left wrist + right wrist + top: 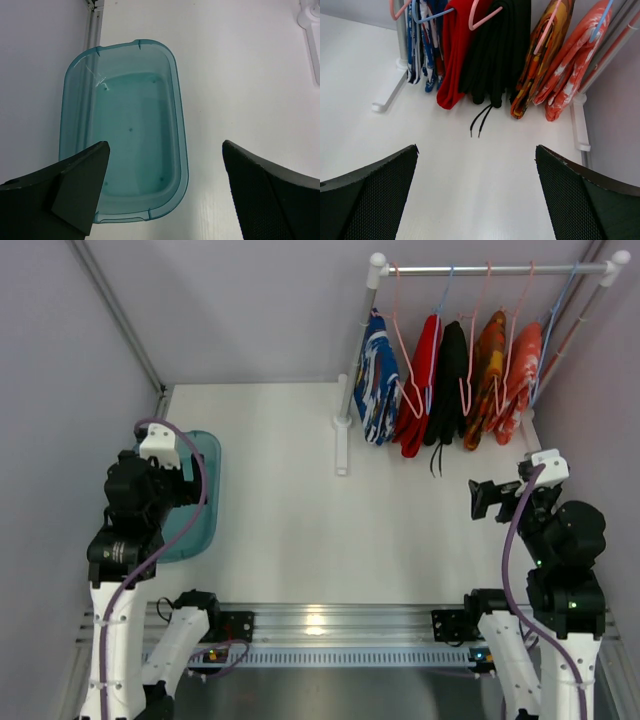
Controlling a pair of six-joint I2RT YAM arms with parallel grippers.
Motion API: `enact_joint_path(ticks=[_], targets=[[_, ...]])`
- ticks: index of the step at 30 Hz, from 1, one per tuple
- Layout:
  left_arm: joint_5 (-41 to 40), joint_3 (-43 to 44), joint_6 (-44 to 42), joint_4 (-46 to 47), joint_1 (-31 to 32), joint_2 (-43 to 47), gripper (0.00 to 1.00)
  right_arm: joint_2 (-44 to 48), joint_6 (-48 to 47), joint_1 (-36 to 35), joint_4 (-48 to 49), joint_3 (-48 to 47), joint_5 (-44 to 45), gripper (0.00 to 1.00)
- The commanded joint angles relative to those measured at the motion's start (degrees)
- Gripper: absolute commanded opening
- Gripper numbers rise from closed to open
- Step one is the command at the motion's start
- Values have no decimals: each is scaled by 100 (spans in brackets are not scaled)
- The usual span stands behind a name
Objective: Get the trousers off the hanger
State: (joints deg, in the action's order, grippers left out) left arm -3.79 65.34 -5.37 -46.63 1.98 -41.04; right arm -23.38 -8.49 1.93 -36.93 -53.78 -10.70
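Left gripper (165, 146) and right gripper (476, 148) gape wide, empty. The trousers (377, 375) hang on the hanger (400, 348) at the rail's (480, 270) left end, far side. Best pinch the blue cloth low (clear of the neighbouring red garment (424, 375)), then pull downward.

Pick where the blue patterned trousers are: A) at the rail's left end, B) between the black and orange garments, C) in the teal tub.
A: the trousers hang at the left end of the rail, beside the red garment; the tub holds nothing.
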Motion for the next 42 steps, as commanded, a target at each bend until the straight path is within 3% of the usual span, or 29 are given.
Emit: enact_joint_path(ticks=[1, 7, 11, 16, 21, 27, 30, 42], targets=[[-455, -92, 185, 321, -22, -80, 99, -105, 207, 61, 151, -369, -300, 99], [-614, -65, 334, 357, -22, -414, 99, -1396, 524, 62, -375, -1397, -713, 99], [-710, -118, 475, 400, -22, -607, 99, -2756, 611, 53, -911, -2881, -1179, 99], [-764, -136, 519, 383, -22, -634, 99, -3410, 1226, -44, -553, -3831, -1874, 99], [-825, -294, 519, 480, -22, -625, 99, -3963, 1700, -588, 290, -4061, -1629, 97], [-983, -268, 677, 488, -22, -695, 99, -4763, 1930, -1617, 765, -4588, -892, 85], [-1009, -232, 669, 462, -22, -713, 99, -5325, 2132, -1687, 749, -5079, -409, 73], [-1132, -259, 598, 400, -22, -616, 99, -7145, 2326, -1679, 968, -6135, -354, 67]])
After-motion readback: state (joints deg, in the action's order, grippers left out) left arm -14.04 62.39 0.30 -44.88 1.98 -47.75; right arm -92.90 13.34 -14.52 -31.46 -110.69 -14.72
